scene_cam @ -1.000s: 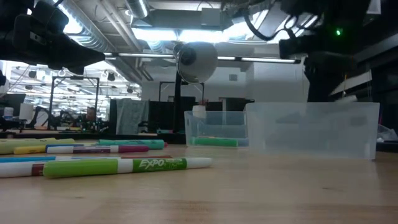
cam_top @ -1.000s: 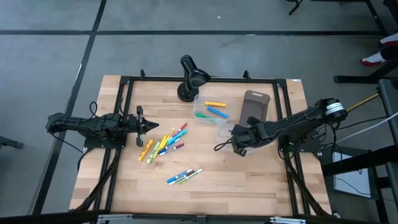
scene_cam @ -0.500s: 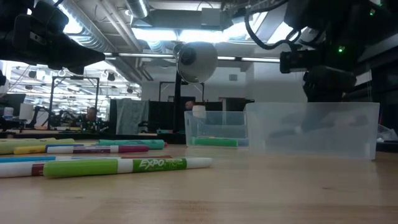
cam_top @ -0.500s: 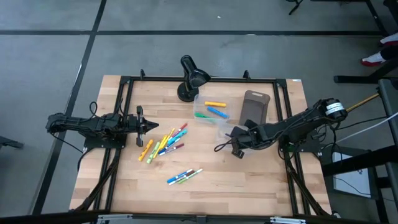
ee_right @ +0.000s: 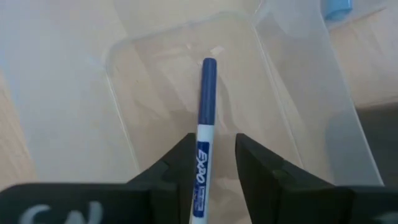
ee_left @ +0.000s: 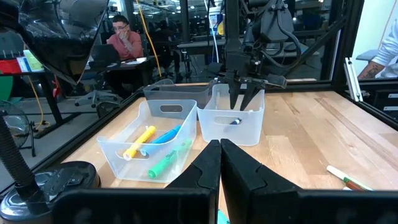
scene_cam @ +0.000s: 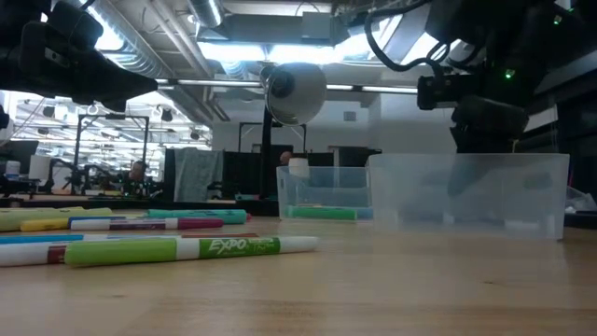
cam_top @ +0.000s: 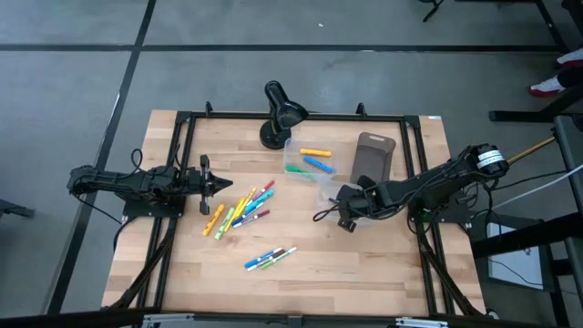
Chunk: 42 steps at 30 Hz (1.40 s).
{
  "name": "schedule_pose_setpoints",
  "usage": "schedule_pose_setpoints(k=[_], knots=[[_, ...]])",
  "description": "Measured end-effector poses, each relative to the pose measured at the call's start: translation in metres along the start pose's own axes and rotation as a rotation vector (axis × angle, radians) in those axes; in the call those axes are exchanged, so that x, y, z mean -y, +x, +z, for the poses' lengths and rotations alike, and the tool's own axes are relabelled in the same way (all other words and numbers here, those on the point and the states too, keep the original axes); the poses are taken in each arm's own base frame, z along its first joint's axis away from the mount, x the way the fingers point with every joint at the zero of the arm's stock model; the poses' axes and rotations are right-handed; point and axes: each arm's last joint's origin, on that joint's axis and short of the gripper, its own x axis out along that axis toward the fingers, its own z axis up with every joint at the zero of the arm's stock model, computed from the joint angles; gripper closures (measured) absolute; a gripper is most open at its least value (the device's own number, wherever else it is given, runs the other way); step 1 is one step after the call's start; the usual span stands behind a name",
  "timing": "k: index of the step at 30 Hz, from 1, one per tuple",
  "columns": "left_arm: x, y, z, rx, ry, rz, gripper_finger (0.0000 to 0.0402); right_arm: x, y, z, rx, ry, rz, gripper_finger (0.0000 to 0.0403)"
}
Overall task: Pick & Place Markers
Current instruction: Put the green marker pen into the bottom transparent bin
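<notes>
Blue marker [ee_right: 203,134] sits between our right gripper's [ee_right: 211,158] parted fingers, over the clear bin [ee_right: 155,74]. Our left gripper [ee_left: 219,163] waits shut.

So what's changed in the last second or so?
The right gripper has come down over the near clear bin, and its fingers now stand apart with a blue marker between them, over the bin floor; whether it is let go yet I can't tell. The left gripper stayed shut at the table's left, and the loose markers haven't moved.
</notes>
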Motion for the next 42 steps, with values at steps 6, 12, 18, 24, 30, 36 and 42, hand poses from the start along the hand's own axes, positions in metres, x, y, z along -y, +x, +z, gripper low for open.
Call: schedule_pose_setpoints(k=[6,12,18,24,30,36,42], knots=[[0.0,0.0,0.0,0.001,0.0,0.0,0.0395,0.0,0.0,0.0,0.004,-0.001,0.003,0.0287],[0.0,0.0,0.0,0.0,0.0,0.0,0.0395,-0.004,-0.006,0.01,0.033,0.014,0.023,0.0286],[0.0,0.0,0.0,0.001,0.0,0.0,0.0395,-0.013,-0.027,0.036,0.111,-0.013,0.076,0.0285],[0.0,0.0,0.0,0.0,0.0,0.0,0.0395,-0.022,-0.052,0.065,0.238,-0.012,0.124,0.0285],[0.0,0.0,0.0,0.0,0.0,0.0,0.0395,-0.034,-0.066,0.085,0.409,-0.077,0.265,0.0285],[0.0,0.0,0.0,0.0,0.0,0.0,0.0396,-0.054,-0.064,0.104,0.572,-0.098,0.471,0.0285],[0.0,0.0,0.0,0.0,0.0,0.0,0.0396,-0.076,-0.031,0.111,0.601,0.003,0.537,0.0285]])
